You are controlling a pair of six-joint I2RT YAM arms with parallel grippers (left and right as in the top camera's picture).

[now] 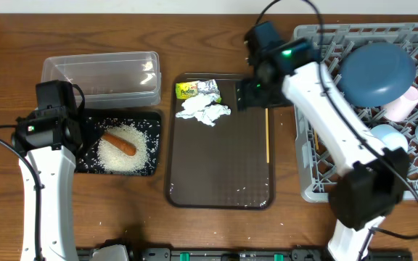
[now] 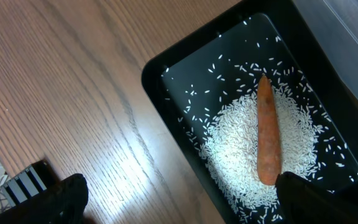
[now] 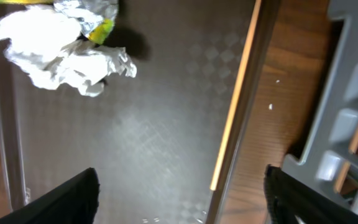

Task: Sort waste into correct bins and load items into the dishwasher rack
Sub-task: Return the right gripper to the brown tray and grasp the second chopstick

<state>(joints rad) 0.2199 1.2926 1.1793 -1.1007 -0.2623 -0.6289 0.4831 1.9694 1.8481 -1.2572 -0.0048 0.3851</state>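
Wood-grain table, brown tray centre, left gripper wide, right gripper wide

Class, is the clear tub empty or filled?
Empty: nothing shows inside the tub; the rice and carrot lie in the black tray.

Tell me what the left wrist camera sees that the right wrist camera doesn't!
Only the left wrist view shows the black tray with white rice and the orange stick lying on it. Only the right wrist view shows the crumpled tissue, the wrapper, a chopstick along the brown tray edge, and the grey rack. Both show the wooden table and an open, empty gripper: the left gripper and the right gripper.
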